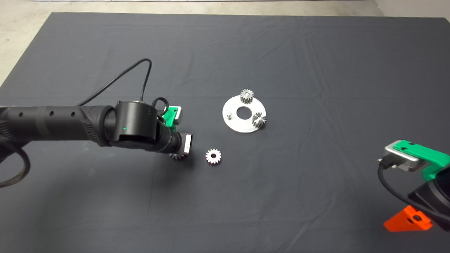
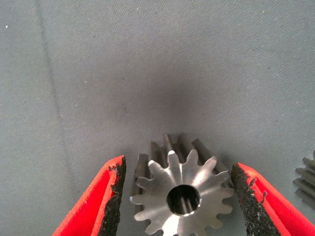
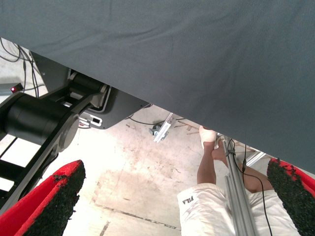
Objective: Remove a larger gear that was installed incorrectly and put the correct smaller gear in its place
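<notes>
The larger gear (image 2: 184, 194), silvery with long teeth and a dark bore, lies on the dark mat between the fingers of my left gripper (image 2: 178, 201). The gripper is open, with a thin gap showing at one pad (image 2: 116, 194). From above, only the gear's edge (image 1: 177, 157) peeks out under that gripper (image 1: 178, 151). The smaller gear (image 1: 213, 156) lies loose on the mat just right of it, its teeth also visible at the edge of the left wrist view (image 2: 307, 183). My right gripper (image 1: 409, 220) waits at the lower right, open (image 3: 172, 206).
A round steel plate (image 1: 239, 125) with a centre hole carries two small gears (image 1: 247, 96) (image 1: 259, 120) and one bare peg (image 1: 229, 114). A black cable (image 1: 116, 79) loops off the left arm. The right wrist view shows the floor, the robot's base and a person's leg (image 3: 209, 164).
</notes>
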